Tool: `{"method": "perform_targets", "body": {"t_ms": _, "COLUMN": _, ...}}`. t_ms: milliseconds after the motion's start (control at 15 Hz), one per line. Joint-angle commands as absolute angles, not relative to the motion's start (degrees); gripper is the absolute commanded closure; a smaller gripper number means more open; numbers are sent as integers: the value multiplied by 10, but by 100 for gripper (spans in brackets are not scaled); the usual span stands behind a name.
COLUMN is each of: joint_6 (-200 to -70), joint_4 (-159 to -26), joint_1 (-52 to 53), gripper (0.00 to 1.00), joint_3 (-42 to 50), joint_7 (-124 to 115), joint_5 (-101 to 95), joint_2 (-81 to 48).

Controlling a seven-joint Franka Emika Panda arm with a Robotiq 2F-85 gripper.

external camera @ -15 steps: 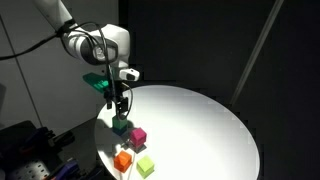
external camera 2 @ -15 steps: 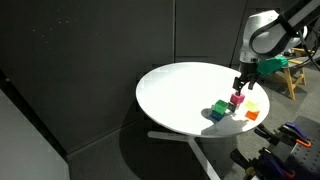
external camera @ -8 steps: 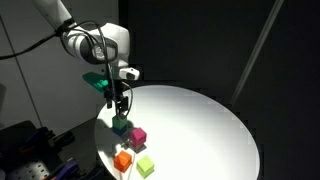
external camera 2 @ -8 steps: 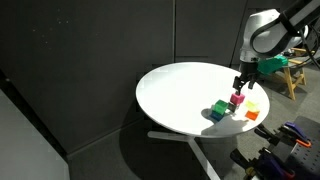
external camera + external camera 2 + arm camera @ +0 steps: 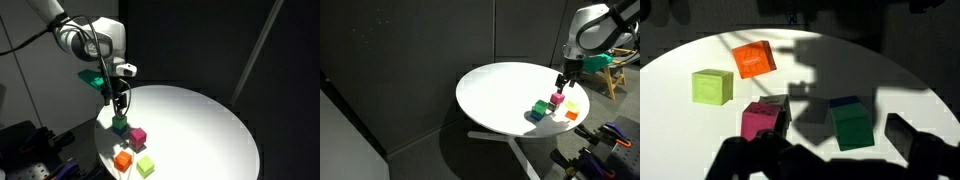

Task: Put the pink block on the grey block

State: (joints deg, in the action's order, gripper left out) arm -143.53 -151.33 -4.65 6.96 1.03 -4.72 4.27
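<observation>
The pink block (image 5: 759,123) appears to rest on top of the grey block (image 5: 778,106), of which parts of the grey faces show. The pink block also shows in both exterior views (image 5: 138,134) (image 5: 557,98). My gripper (image 5: 830,155) is open and empty. Its dark fingers (image 5: 922,142) stand wide apart at the bottom of the wrist view. In both exterior views the gripper (image 5: 118,100) (image 5: 563,82) hangs above the blocks, clear of them.
A green block (image 5: 851,126) sits on a dark blue one (image 5: 844,102) beside the pink block. An orange block (image 5: 753,59) and a yellow-green block (image 5: 712,87) lie nearby. All sit near the edge of the round white table (image 5: 200,125).
The gripper has risen a little above the blocks. The blocks have not moved.
</observation>
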Motion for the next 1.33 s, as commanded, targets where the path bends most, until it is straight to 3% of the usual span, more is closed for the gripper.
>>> {"method": "perform_targets", "body": {"t_ms": 0, "joint_6": -1436, "joint_4": -1549, "joint_1": -50, "gripper": 0, "joint_3": 69, "joint_7": 50, "joint_5": -20, "joint_2": 94}}
{"method": "perform_targets", "body": {"t_ms": 1267, "joint_6": -1326, "joint_4": -1588, "joint_1": -65, "gripper": 0, "joint_3": 68, "joint_7": 33, "joint_5": -29, "joint_2": 280}}
